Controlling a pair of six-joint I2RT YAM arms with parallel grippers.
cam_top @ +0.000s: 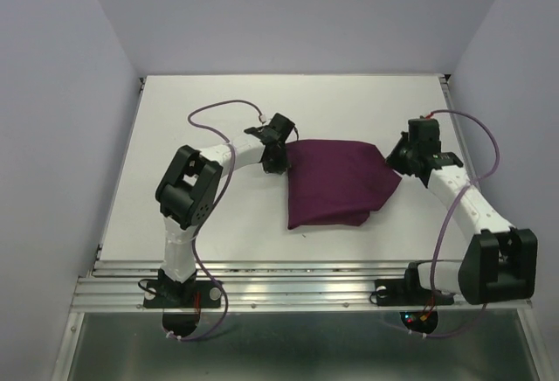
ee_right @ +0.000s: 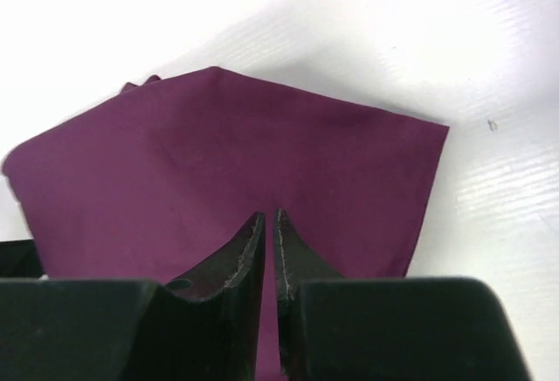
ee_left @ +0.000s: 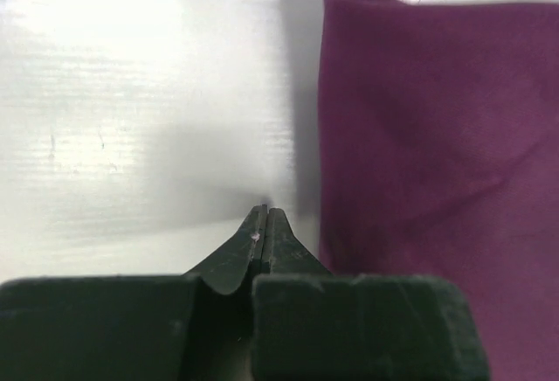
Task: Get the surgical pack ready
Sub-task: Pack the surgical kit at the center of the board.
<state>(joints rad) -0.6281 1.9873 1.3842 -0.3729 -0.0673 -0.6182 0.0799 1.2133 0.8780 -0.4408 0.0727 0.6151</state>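
Purple folded cloth [cam_top: 336,180] lies between closed left fingers [ee_left: 279,243] and nearly closed right fingers [ee_right: 243,263].

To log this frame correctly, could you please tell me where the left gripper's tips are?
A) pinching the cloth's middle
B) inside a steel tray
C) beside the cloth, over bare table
C: the left wrist view shows the shut left gripper over the white table, just beside the edge of the purple cloth.
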